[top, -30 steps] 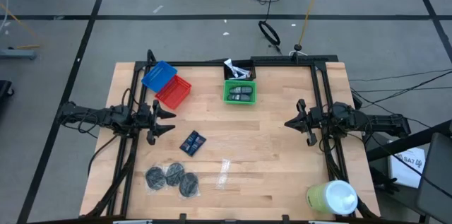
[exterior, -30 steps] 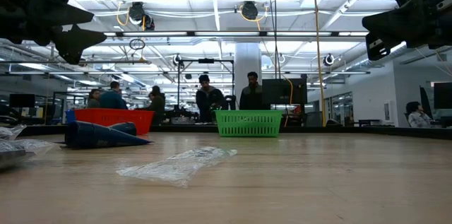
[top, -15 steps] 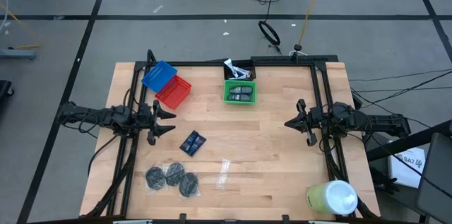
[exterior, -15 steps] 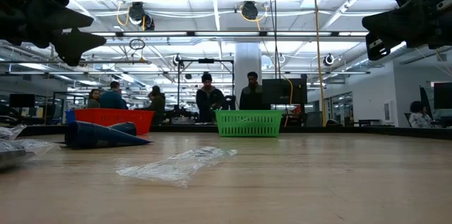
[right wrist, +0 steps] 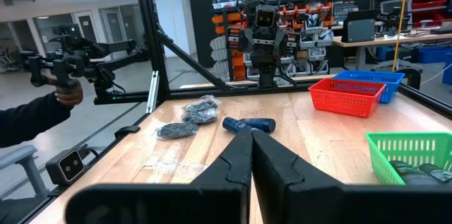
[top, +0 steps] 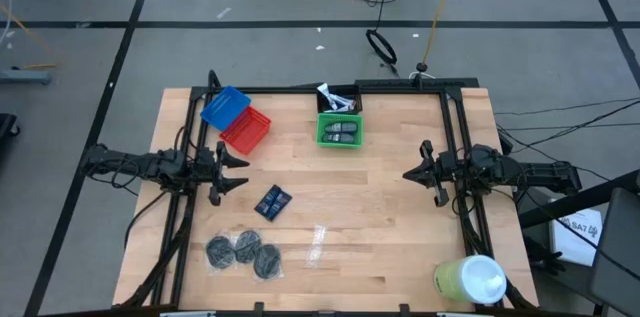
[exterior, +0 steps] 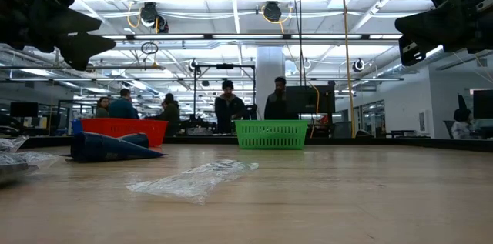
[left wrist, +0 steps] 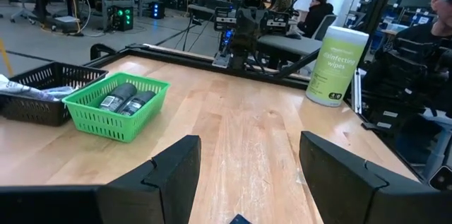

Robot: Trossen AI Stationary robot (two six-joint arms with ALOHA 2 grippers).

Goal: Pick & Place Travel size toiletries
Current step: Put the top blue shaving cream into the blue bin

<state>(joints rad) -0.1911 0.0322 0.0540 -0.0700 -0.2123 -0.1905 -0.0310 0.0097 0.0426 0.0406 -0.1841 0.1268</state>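
While two dark grey oval pieces (top: 340, 133) already lie in the green basket (top: 340, 142) and white-silver tubes (top: 334, 98) in the black basket (top: 357, 96) at the worktop's far edge, the dark blue rounded tubes (top: 272, 201) and three dark grey round discs (top: 242, 252) wait loose toward the near left corner. Judging by this, a fresh pick is about to begin. The left gripper (top: 240, 171) hovers spread wide near the left edge, nearest the blue tubes; it would need to swing over and descend. The right gripper (top: 410, 173) hangs clenched, empty, near the right edge. A clear plastic wrapper scrap (top: 317, 244) lies beside the discs; blue (top: 224, 106) and red (top: 246, 131) baskets sit far left.
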